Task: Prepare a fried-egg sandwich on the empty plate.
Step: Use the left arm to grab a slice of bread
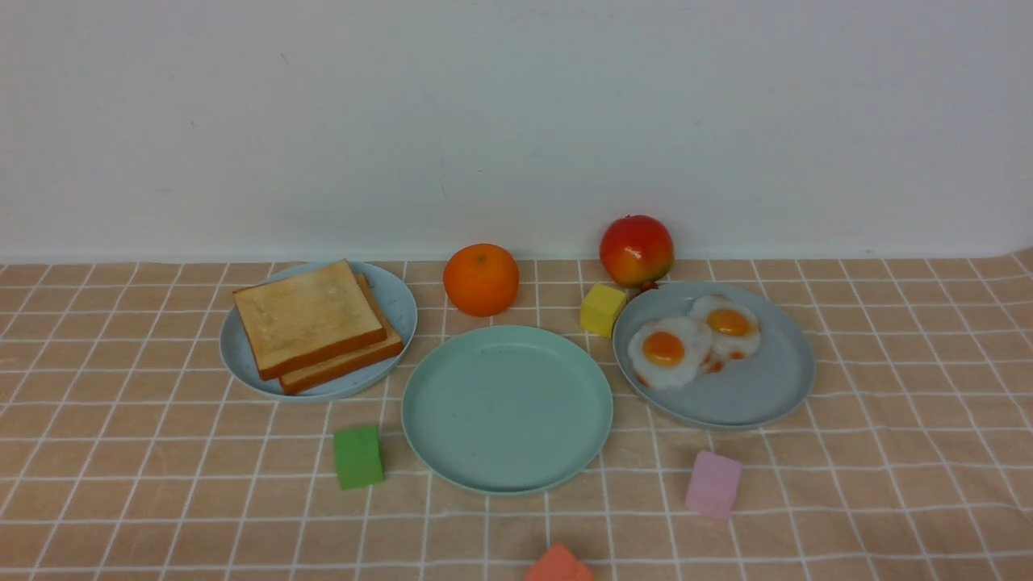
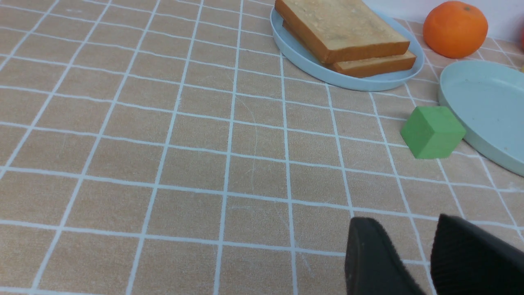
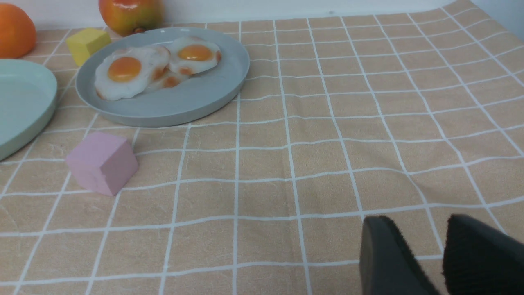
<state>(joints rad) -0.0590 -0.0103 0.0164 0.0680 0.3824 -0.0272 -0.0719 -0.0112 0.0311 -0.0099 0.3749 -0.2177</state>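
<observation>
The empty mint-green plate [image 1: 507, 409] sits at the middle of the checked cloth; it also shows in the left wrist view [image 2: 487, 102] and in the right wrist view [image 3: 20, 98]. Two toast slices [image 1: 307, 316] lie stacked on a light-blue plate [image 1: 399, 303] to its left. Two fried eggs [image 1: 664, 349] lie overlapping on a grey-blue plate [image 1: 750, 387] to its right. My left gripper [image 2: 405, 223] is open and empty, low over bare cloth, well short of the toast [image 2: 339, 24]. My right gripper [image 3: 419, 221] is open and empty, well short of the eggs [image 3: 125, 69]. Neither gripper shows in the front view.
An orange [image 1: 481, 278] and a red-yellow fruit [image 1: 637, 249] stand at the back by the wall. A yellow cube [image 1: 602, 310], a green cube [image 1: 358, 457], a pink cube [image 1: 713, 483] and an orange-red cube [image 1: 558, 566] lie around the mint plate.
</observation>
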